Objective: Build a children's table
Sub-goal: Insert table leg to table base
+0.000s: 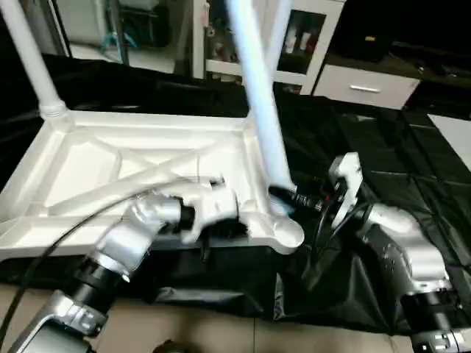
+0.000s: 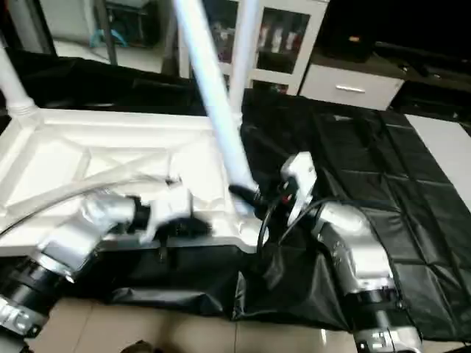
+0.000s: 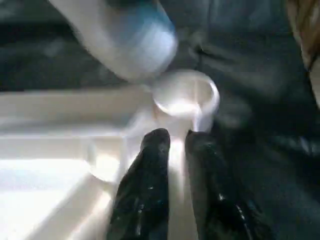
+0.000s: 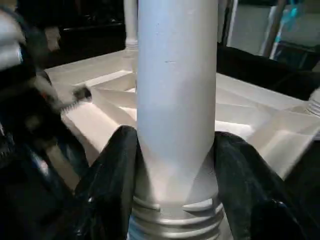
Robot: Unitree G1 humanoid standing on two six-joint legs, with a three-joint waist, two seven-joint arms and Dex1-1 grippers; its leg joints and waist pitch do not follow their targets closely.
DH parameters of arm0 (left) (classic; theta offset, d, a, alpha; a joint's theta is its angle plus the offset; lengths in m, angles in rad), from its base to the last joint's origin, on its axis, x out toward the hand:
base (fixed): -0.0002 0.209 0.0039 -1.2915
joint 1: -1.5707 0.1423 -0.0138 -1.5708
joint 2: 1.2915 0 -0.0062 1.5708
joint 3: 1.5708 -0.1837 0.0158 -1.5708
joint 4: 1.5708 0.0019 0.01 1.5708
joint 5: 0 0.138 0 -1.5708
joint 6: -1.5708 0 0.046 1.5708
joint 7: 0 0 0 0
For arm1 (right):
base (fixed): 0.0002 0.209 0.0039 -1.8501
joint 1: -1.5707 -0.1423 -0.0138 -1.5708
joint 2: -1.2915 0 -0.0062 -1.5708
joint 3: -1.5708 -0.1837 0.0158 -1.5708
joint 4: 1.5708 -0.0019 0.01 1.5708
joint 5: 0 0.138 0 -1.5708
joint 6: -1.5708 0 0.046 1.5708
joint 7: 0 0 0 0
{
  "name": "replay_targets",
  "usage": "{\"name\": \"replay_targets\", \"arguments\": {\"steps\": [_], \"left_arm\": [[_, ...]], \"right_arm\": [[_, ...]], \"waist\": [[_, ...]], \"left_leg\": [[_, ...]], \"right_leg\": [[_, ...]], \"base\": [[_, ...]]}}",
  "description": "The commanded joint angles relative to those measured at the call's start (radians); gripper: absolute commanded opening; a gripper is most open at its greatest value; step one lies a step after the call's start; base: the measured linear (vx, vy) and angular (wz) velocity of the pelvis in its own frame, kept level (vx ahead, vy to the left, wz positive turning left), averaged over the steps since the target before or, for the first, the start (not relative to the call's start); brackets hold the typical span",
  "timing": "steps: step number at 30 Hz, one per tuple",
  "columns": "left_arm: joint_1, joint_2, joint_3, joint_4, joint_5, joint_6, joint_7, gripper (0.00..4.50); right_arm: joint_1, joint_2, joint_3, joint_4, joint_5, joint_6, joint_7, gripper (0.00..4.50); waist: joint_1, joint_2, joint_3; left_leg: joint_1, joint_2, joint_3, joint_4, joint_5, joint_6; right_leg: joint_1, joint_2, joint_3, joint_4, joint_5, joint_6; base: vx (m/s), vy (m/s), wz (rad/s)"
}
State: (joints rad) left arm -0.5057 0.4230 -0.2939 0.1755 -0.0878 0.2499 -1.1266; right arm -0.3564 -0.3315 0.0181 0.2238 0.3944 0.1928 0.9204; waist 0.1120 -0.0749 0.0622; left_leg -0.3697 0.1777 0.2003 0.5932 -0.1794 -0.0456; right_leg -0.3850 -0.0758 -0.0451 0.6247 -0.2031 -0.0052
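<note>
The right gripper (image 1: 283,195) has its jaws clamped on the threaded foot of a leg (image 1: 259,103), whose long axis leans up and away. The foot hangs just above the near-right corner socket (image 3: 186,95). The left gripper (image 3: 172,142), jaws slightly parted, moves over the upturned table top (image 1: 96,165) beside that socket.

Even indoor light, no hard shadows. Glare washes out the white table top (image 1: 147,158) and sheens the black sheet (image 1: 397,169). Tilted leg (image 1: 257,103) smeared by blur. Left wrist view soft throughout; corner socket (image 3: 186,94) blown out.
</note>
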Motion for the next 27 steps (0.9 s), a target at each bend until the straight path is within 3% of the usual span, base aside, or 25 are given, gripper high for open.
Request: {"name": "replay_targets", "arguments": {"steps": [1, 3, 7, 11, 12, 14, 19, 20, 23, 27], "left_arm": [[-0.010, -0.010, 0.032, -0.022, -0.048, 0.028, -0.005, 1.07], [-0.031, -0.026, 0.129, -0.025, -0.152, 0.089, 0.001, 1.41], [-0.054, -0.063, 0.244, -0.011, -0.297, 0.162, 0.021, 1.51], [-0.079, -0.138, 0.333, -0.012, -0.417, 0.229, 0.087, 1.86], [-0.101, -0.196, 0.375, -0.015, -0.476, 0.269, 0.149, 1.87], [-0.110, -0.220, 0.387, -0.016, -0.496, 0.285, 0.174, 2.19], [-0.127, -0.262, 0.390, -0.017, -0.515, 0.316, 0.210, 2.64], [-0.134, -0.277, 0.396, -0.021, -0.538, 0.327, 0.216, 2.71], [-0.149, -0.310, 0.421, -0.049, -0.605, 0.373, 0.238, 2.81], [-0.162, -0.310, 0.407, -0.039, -0.566, 0.351, 0.279, 3.13]], "right_arm": [[-0.007, -0.007, -0.020, -0.014, 0.011, 0.005, -0.008, 1.91], [-0.009, -0.010, -0.024, -0.032, 0.025, 0.015, -0.008, 1.91], [-0.010, -0.010, -0.032, -0.053, 0.038, 0.030, -0.006, 1.91], [0.001, -0.011, -0.023, -0.085, 0.049, 0.048, 0.009, 1.91], [0.012, -0.008, -0.008, -0.118, 0.056, 0.063, 0.015, 1.91], [0.018, -0.006, 0.001, -0.137, 0.059, 0.070, 0.015, 1.91], [0.028, 0.000, 0.023, -0.176, 0.057, 0.080, 0.014, 1.91], [0.032, 0.001, 0.030, -0.184, 0.055, 0.082, 0.014, 1.91], [0.043, 0.003, 0.039, -0.209, 0.052, 0.096, 0.011, 1.90], [0.052, 0.001, 0.042, -0.225, 0.054, 0.103, 0.007, 1.90]], "waist": [[-0.001, 0.010, -0.068], [0.000, 0.011, -0.069], [0.000, 0.009, -0.066], [0.004, 0.008, -0.066], [0.003, 0.008, -0.067], [0.006, 0.006, -0.067], [0.003, 0.009, -0.066], [0.004, 0.014, -0.066], [0.003, 0.013, -0.066], [0.002, 0.014, -0.065]], "left_leg": [[0.023, 0.058, -0.026, -0.073, -0.186, 0.000], [0.024, 0.056, -0.024, -0.071, -0.184, -0.005], [0.025, 0.056, -0.024, -0.072, -0.211, -0.010], [0.024, 0.057, -0.025, -0.072, -0.205, -0.010], [0.022, 0.058, -0.024, -0.071, -0.197, -0.009], [0.022, 0.058, -0.026, -0.070, -0.190, -0.001], [0.020, 0.057, -0.028, -0.071, -0.189, 0.000], [0.020, 0.057, -0.029, -0.072, -0.192, -0.002], [0.020, 0.057, -0.029, -0.072, -0.199, -0.008], [0.020, 0.057, -0.030, -0.073, -0.207, -0.007]], "right_leg": [[0.029, -0.074, 0.041, -0.064, -0.097, -0.229], [0.030, -0.076, 0.041, -0.062, -0.101, -0.236], [0.029, -0.075, 0.041, -0.067, -0.143, -0.236], [0.030, -0.075, 0.041, -0.067, -0.132, -0.233], [0.033, -0.075, 0.041, -0.064, -0.119, -0.233], [0.033, -0.076, 0.041, -0.066, -0.103, -0.238], [0.036, -0.075, 0.042, -0.073, -0.131, -0.212], [0.036, -0.075, 0.042, -0.073, -0.133, -0.211], [0.036, -0.074, 0.041, -0.072, -0.127, -0.216], [0.036, -0.073, 0.042, -0.075, -0.135, -0.207]], "base": [[0.000, 0.000, 0.00], [0.000, 0.000, 0.00], [0.000, 0.000, 0.00], [0.000, 0.000, 0.00], [0.000, 0.000, 0.00], [0.000, 0.000, 0.00], [0.000, 0.000, 0.00], [0.000, 0.000, 0.00], [0.000, 0.000, 0.00], [0.000, 0.000, 0.00]]}}
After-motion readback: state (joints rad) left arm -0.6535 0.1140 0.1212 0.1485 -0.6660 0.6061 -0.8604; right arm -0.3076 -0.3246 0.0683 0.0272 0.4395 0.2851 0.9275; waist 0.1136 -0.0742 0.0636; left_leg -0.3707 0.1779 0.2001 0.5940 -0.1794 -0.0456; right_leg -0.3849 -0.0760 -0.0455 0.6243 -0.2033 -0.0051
